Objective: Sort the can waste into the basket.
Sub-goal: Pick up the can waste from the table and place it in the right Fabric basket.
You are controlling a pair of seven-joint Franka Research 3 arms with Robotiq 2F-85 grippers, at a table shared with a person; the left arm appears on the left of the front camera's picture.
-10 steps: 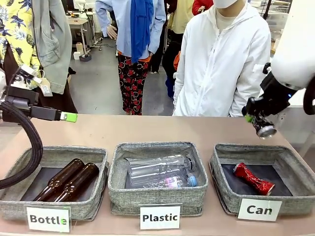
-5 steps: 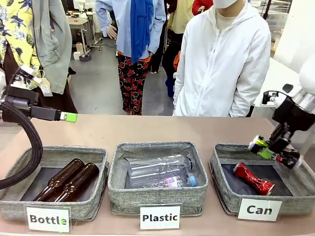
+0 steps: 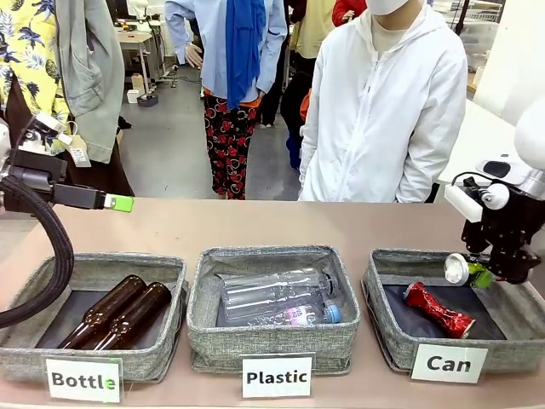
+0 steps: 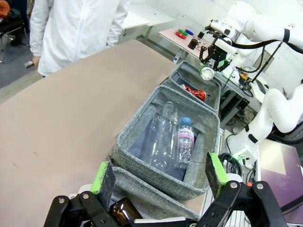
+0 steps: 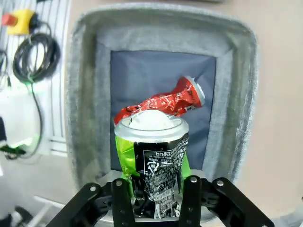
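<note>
A crushed black can (image 5: 151,161) with green and white markings sits between the fingers of my right gripper (image 5: 155,182), which press on both of its sides. The gripper (image 3: 479,271) holds that can (image 3: 462,270) over the back of the grey basket (image 3: 387,336) labelled "Can". A shiny red crushed can (image 3: 438,309) lies on the basket's dark base, below and to the left of the black one (image 5: 165,101). My left gripper (image 4: 158,172) stands open and holds nothing, above the left end of the table (image 3: 119,203).
The middle basket (image 3: 272,341) labelled "Plastic" holds clear bottles. The left basket (image 3: 25,358) labelled "Bottle" holds two brown glass bottles. A person in a white jacket (image 3: 383,111) stands at the far edge. Bare tabletop lies behind the baskets.
My right gripper has come down from above the table's far right to just over the Can basket, turning with the black can in it. The left arm has stayed still.
</note>
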